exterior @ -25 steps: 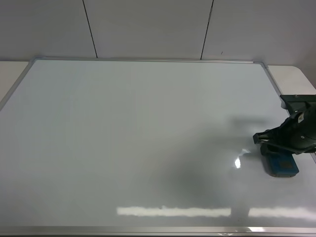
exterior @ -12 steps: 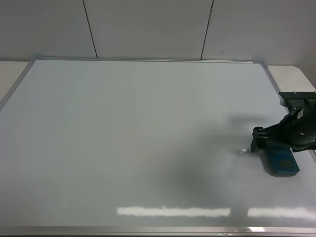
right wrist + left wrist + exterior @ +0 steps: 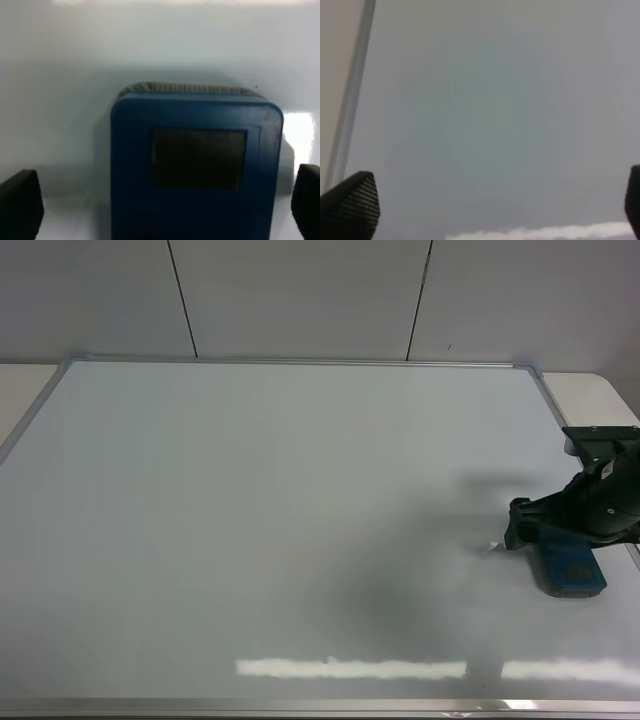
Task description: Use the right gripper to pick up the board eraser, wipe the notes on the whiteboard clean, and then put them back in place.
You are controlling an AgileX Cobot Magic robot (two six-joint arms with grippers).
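Observation:
The whiteboard (image 3: 280, 510) fills the table and shows no notes; its surface is plain white. The teal-blue board eraser (image 3: 572, 572) lies flat on the board near its right edge. My right gripper (image 3: 535, 530) hovers just over the eraser's far end, open. In the right wrist view the eraser (image 3: 195, 160) sits between the two wide-apart fingertips (image 3: 20, 205), which do not touch it. My left gripper (image 3: 495, 210) is open over bare whiteboard (image 3: 495, 110) beside the frame; it is outside the exterior view.
The board's silver frame (image 3: 300, 361) runs along the back and continues along the right edge (image 3: 555, 410), close to my right arm. A beige table strip (image 3: 20, 380) shows at the left. A panelled wall stands behind.
My right gripper has opened wide over the eraser. The eraser has stayed where it lies. The glare spot beside it has faded.

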